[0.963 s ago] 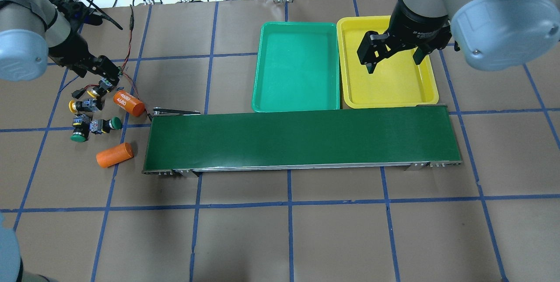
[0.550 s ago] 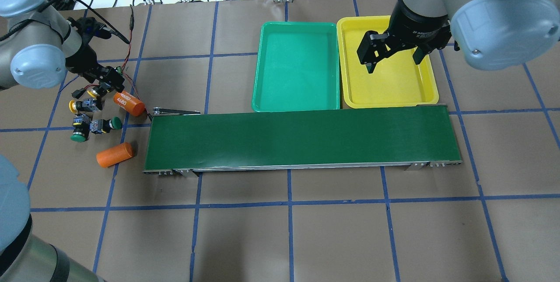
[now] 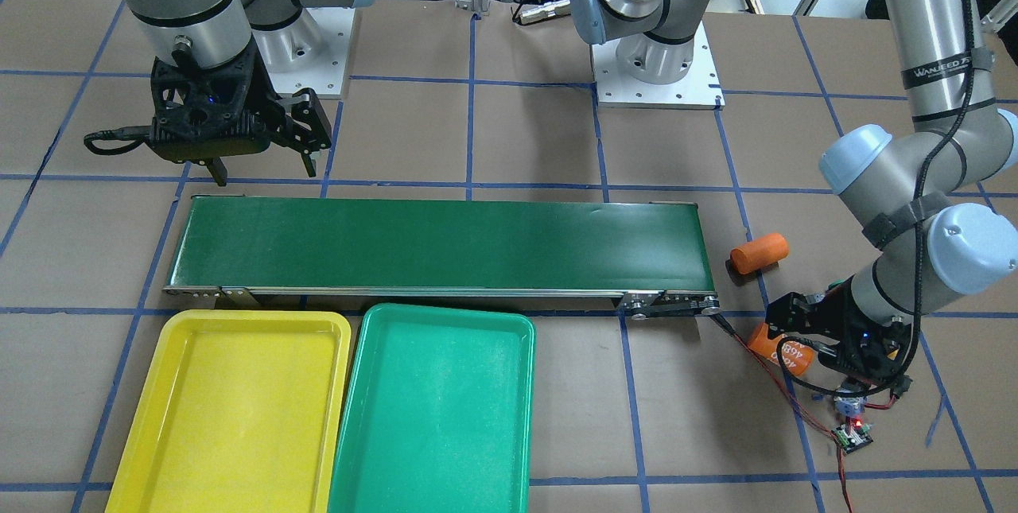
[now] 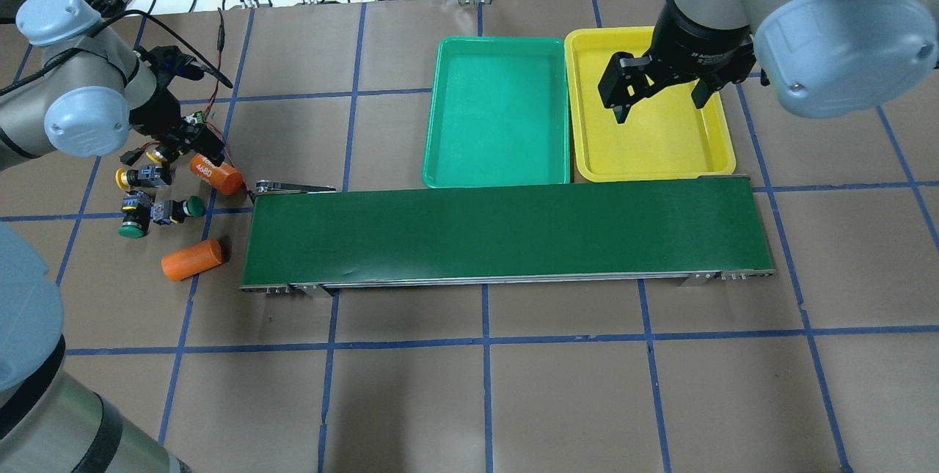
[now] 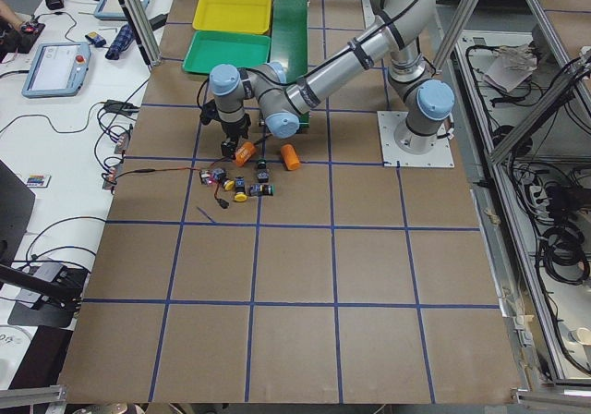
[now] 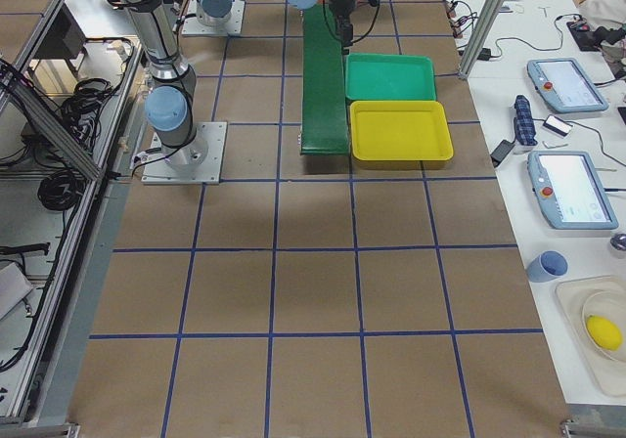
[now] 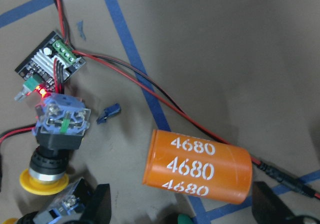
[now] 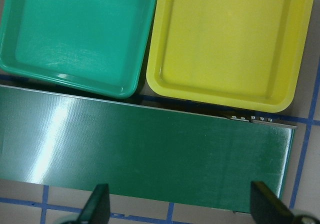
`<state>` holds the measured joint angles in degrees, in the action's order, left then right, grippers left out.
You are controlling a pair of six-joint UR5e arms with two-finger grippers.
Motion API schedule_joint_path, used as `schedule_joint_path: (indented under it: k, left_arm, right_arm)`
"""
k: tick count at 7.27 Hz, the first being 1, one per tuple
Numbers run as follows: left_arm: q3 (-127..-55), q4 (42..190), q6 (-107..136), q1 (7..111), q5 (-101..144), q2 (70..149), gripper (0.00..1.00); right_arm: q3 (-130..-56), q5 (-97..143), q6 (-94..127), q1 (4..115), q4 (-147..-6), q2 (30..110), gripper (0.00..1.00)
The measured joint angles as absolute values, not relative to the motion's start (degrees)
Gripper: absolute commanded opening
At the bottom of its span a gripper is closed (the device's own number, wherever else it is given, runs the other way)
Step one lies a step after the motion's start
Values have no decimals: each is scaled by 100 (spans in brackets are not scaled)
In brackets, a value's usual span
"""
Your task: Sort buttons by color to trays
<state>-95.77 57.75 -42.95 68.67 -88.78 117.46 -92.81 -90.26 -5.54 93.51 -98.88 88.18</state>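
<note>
— Where are the buttons lying?

— All 4 are lying on the tabletop (image 4: 484, 400), left of the conveyor belt (image 4: 506, 235). The first yellow-capped button (image 7: 56, 131) is lying on its side just beside the circuit board (image 7: 50, 59). The second yellow-capped button (image 4: 139, 177) is lying a little nearer. The 2 green-capped ones, the left green button (image 4: 133, 224) and the right green button (image 4: 178, 209), are lying close together, nearer again.

— What is the left claw (image 4: 192, 141) doing?

— It is hovering low over the first yellow-capped button and the orange cylinder (image 7: 200, 169) marked 4680, fingers spread wide, gripping nothing.

— And the right claw (image 4: 660, 108)?

— It is hanging above the conveyor belt, fingers wide apart, carrying nothing. The green tray (image 4: 499, 114) is sitting just left of the yellow tray, both beyond the belt's far edge.
</note>
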Motion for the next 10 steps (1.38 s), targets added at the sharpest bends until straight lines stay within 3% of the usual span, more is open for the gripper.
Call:
schedule_joint_path:
  k: [7,8,9,10]
  left_arm:
    - [-9622,5777,-4298,6882,-8770,12014,99]
    - [-9623,5777,-4298,6882,-8768,12052,92]
    - [-9616,5780,-4296,6882,-8769,12095,36]
    - [-9590,5789,-4296,6883,-8775,12131,0]
  right_arm:
    - [-9290,-9009,-554,9355,-9888,8807,100]
    - [-9290,-9009,-554,9355,-9888,8807,100]
    - [-9290,-9009,-554,9356,-9888,8808,100]
    - [-9290,-9009,-554,9356,-9888,8811,100]
